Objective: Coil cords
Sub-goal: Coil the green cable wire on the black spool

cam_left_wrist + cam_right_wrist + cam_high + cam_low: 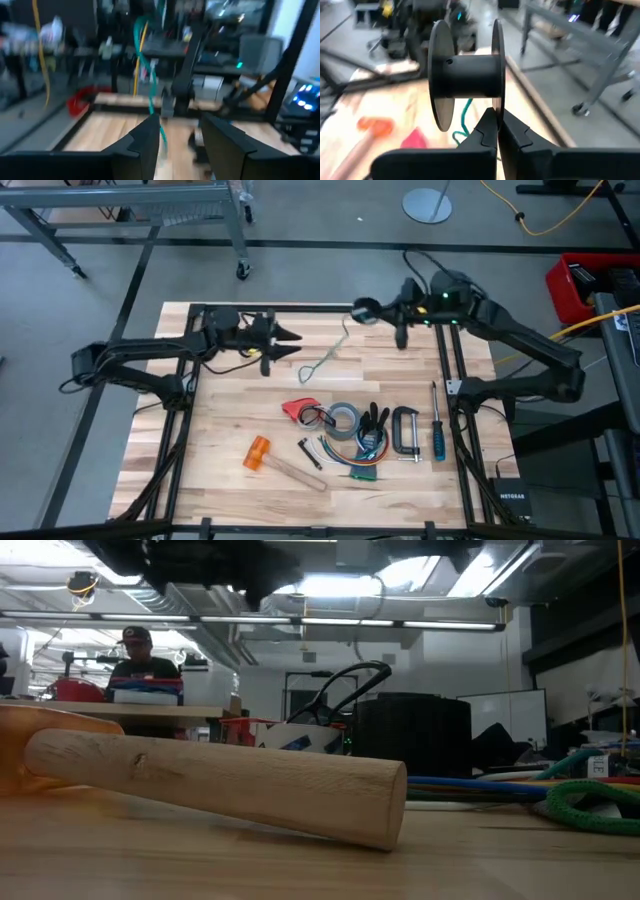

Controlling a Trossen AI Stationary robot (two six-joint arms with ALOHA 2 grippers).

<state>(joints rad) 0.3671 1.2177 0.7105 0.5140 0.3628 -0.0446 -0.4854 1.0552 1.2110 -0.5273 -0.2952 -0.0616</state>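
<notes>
The right gripper (pixel 496 120) pinches one flange of an empty black spool (pixel 466 75) above the table's far edge. The cord (pixel 328 358) trails slack below it; the left gripper (pixel 290 340), jaws apart, holds nothing. It should regrasp the cord near the spool. Clamp (pixel 405 431) and tape roll (pixel 343 420) lie clear.

You get even, soft overhead light on the bench (pixel 300 380), with faint shadows. At table height the ceiling lights (pixel 340 585) glare and the hammer handle (pixel 220 785) looks sharp. Both wrist pictures are smeared with motion blur.
</notes>
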